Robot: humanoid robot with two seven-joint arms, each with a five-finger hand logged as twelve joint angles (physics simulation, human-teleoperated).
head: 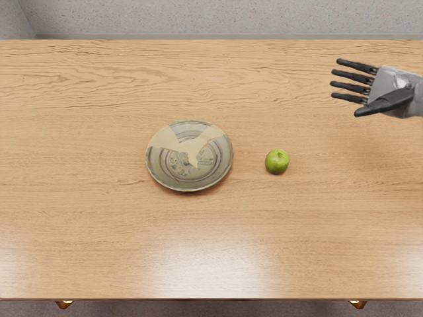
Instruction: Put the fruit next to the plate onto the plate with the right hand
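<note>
A small green apple [277, 161] rests on the wooden table, just right of a round grey-and-tan patterned plate [162, 175] near the table's middle. The apple and the plate are apart, with a strip of bare wood between them. My right hand [352, 92] comes in from the right edge, up and to the right of the apple, well clear of it. Its dark fingers [350, 75] are stretched out toward the left and hold nothing. The plate carries nothing.
The wooden table [211, 251] fills almost the whole view, with a grey wall along its far edge. Its front edge runs along the bottom of the picture.
</note>
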